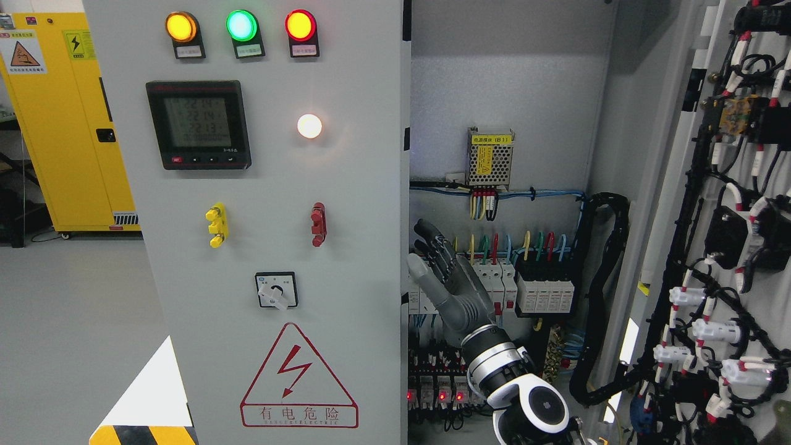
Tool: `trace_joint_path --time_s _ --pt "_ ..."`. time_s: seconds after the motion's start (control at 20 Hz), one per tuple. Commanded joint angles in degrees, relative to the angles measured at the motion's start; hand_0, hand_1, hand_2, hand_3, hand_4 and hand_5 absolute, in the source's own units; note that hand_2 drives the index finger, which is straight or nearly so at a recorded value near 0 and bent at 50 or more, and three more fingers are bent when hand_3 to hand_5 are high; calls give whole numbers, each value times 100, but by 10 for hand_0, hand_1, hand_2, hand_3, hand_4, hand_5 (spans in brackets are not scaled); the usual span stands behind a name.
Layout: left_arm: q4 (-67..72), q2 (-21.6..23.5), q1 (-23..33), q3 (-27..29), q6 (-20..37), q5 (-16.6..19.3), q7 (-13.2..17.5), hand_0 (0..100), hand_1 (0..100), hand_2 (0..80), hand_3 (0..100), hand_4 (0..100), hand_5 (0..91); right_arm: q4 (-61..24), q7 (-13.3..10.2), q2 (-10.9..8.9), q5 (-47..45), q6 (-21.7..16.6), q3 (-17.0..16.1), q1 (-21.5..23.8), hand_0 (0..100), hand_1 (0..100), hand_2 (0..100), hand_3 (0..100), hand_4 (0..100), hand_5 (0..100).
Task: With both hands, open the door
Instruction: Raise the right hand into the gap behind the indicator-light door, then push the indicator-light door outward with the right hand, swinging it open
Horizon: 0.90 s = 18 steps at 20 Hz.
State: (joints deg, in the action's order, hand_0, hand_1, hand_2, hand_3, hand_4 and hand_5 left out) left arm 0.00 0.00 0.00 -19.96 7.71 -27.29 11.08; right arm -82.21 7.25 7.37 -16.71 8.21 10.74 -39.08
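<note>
The grey cabinet's left door [278, 185] stands shut, carrying four lamps, a meter, two small handles and a rotary switch. The right door [729, 247] is swung wide open to the right, and its wired inner face shows. My right hand [427, 248] reaches up from the bottom edge into the cabinet opening. Its fingers are stretched out and hold nothing, and they sit just beside the right edge of the left door. I cannot tell whether they touch that edge. My left arm does not show.
Inside the cabinet [507, 93] are a power supply [490, 157], a row of breakers [544, 290] and a black cable duct [602, 296]. A yellow cabinet [68, 123] stands at far left. A striped hazard marking [142, 432] lies on the floor.
</note>
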Motion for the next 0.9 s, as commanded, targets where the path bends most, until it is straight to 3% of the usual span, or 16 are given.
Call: trace_joint_path --time_s 0.0,0.15,0.3,0.45,0.7,0.85 --pt "141 -149 106 -8 2 13 -1 120 556 0 0 0 0 513 48 -34 -192 -3 -134 -205 0 500 40 0 0 0" --pt "141 -149 106 -8 2 22 -1 120 556 0 0 0 0 513 416 -25 -192 -3 -151 -214 0 500 40 0 0 0" --pt "150 -149 106 1 2 13 -1 120 556 0 0 0 0 513 558 -25 -209 -3 -273 -205 0 500 40 0 0 0" --pt "150 -149 106 1 2 13 -1 120 556 0 0 0 0 522 926 -34 -534 -3 -450 -205 0 500 40 0 0 0" --pt "141 -149 80 -8 11 13 -1 120 556 0 0 0 0 522 1269 -43 -552 -3 -494 -285 0 500 40 0 0 0" --pt "141 -149 35 -8 11 22 -1 120 556 0 0 0 0 565 1638 -43 -552 5 -555 -285 0 500 40 0 0 0"
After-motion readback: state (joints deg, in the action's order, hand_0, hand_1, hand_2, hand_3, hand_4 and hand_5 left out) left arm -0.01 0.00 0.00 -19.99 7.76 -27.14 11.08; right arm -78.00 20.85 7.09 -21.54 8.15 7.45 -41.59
